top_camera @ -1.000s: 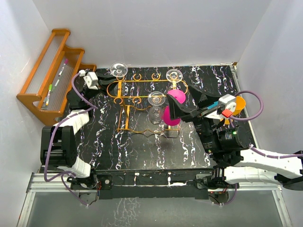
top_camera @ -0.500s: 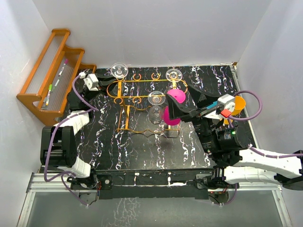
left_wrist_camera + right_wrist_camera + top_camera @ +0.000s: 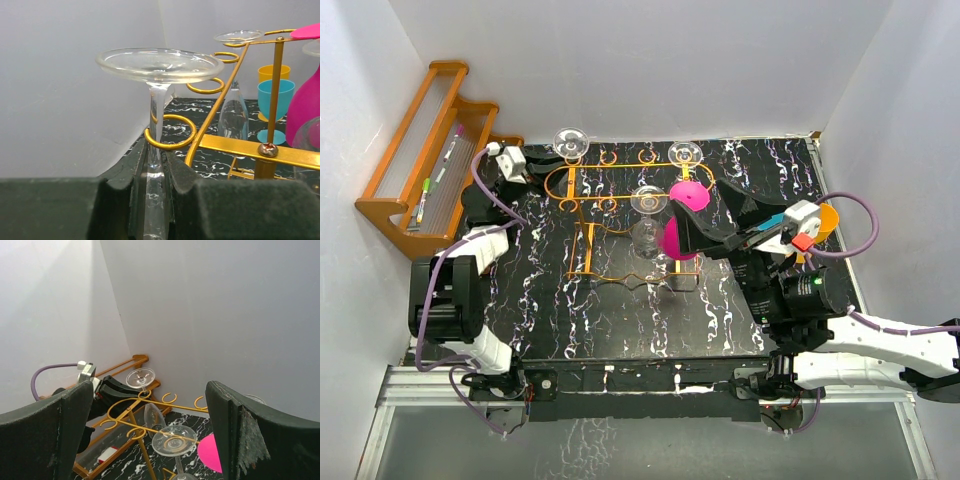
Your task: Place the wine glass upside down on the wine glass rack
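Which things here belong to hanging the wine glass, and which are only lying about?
For the job: clear wine glass in the left gripper; gold wire wine glass rack.
Lying about: pink glass; far hung clear glass; near hung clear glass; orange cup; teal cup; brown wooden stepped rack.

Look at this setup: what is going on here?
The left arm's fingers are shut on the stem of a clear wine glass, held upside down at the far-left corner ring of the gold wire wine glass rack; its foot is above the ring, though full seating is unclear. The right arm's fingers hang open near the rack's right side. Two clear glasses and a pink glass hang on it.
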Robot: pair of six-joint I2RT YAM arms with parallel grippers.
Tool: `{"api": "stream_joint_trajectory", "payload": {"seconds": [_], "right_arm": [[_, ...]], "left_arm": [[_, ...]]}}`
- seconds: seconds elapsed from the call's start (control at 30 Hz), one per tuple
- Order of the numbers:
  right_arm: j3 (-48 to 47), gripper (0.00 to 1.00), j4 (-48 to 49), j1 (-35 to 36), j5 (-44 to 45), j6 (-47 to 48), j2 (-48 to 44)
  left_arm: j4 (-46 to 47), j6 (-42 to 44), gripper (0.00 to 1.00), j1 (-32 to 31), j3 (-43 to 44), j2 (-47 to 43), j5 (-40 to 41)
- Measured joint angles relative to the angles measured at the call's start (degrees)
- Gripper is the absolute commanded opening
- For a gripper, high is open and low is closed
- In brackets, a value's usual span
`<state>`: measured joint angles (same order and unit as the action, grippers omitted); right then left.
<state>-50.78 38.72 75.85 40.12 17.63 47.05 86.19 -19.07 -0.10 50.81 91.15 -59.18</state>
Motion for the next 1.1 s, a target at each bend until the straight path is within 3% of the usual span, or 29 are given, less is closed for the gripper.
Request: {"api": "stream_joint_trajectory", "payload": {"seconds": [0.3,0.77,0.8,0.97,1.1], "right_arm": [[0.07,0.99,0.13,-0.11,-2.58,0.02,-0.48],[0.07,0.98,0.28,-0.61,-5.11,0.04,-0.44],[0.07,0.98,0.31,-0.63,-5.09,0.07,-0.44],[0.63,0.98,0.59,-0.98,-4.90,0.07,-0.59],[1.09,0.98,0.48,-1.25,-4.81,0.04,-0.55]], "left_arm": [[3.48,-6.99,0.00,0.04,-0.68,1.16,-1.95],[6.91,-9.66,0.00,0.24,-3.58,4.33,-1.95],[7.17,-9.70,0.02,0.24,-3.80,4.33,-1.68],[8.04,-9.55,0.36,0.24,-4.52,4.33,-1.36],[7.15,-9.35,0.45,0.26,-6.64,4.70,-1.70]]}}
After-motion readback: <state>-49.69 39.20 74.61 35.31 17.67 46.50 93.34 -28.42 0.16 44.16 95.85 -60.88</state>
